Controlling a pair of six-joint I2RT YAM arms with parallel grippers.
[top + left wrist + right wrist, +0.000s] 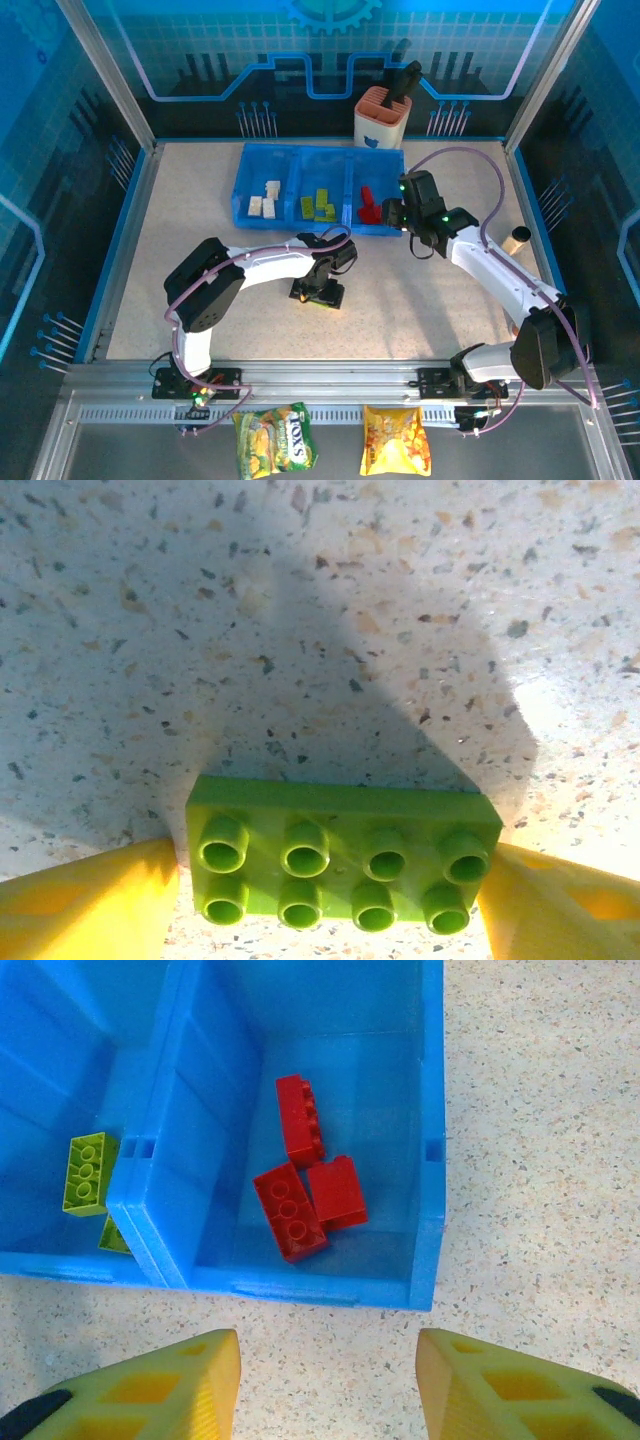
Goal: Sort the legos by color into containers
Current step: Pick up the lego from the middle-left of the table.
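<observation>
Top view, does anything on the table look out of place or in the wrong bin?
One lime green brick lies on the table outside the blue bins, between the left fingers. Inside, colours are kept apart: cream bricks left, green bricks middle, red bricks right, lying jumbled at angles.

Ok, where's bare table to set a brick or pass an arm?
Free: table left of the left arm; also between it and the right arm, near side. Crowded: before the containers, where the left gripper flanks a green lego and the right gripper hovers.
</observation>
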